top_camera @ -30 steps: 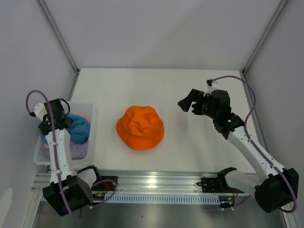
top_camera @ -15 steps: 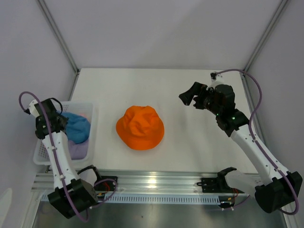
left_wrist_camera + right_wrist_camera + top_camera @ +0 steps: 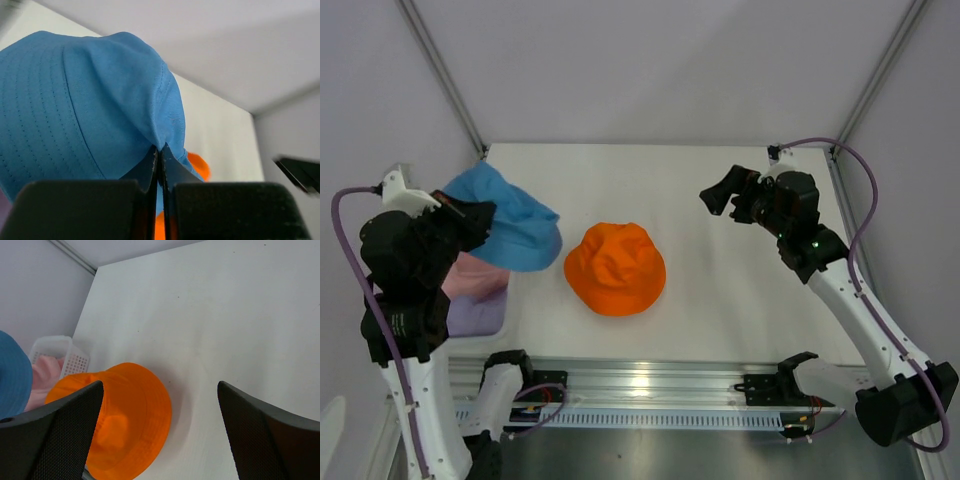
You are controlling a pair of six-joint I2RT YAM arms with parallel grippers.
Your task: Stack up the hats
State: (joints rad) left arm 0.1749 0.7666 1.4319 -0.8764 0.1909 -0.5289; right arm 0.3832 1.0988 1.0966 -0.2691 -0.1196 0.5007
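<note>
My left gripper is shut on a fold of the blue hat, which hangs in the air above the basket's right edge. Up close, the blue hat fills the left wrist view, pinched between the jaws of the left gripper. The orange hat lies crown up mid-table, also seen as the orange hat in the right wrist view. A pink hat and a lavender hat lie in the basket. My right gripper hovers open and empty to the right of the orange hat; in its own view the right gripper holds nothing.
The white mesh basket stands at the table's left edge, and the basket shows in the right wrist view too. Grey walls and metal frame posts enclose the table on three sides.
My left gripper shut on the blue hat in the basket and lifted it up and rightward. The right arm rose slightly and stayed open.
</note>
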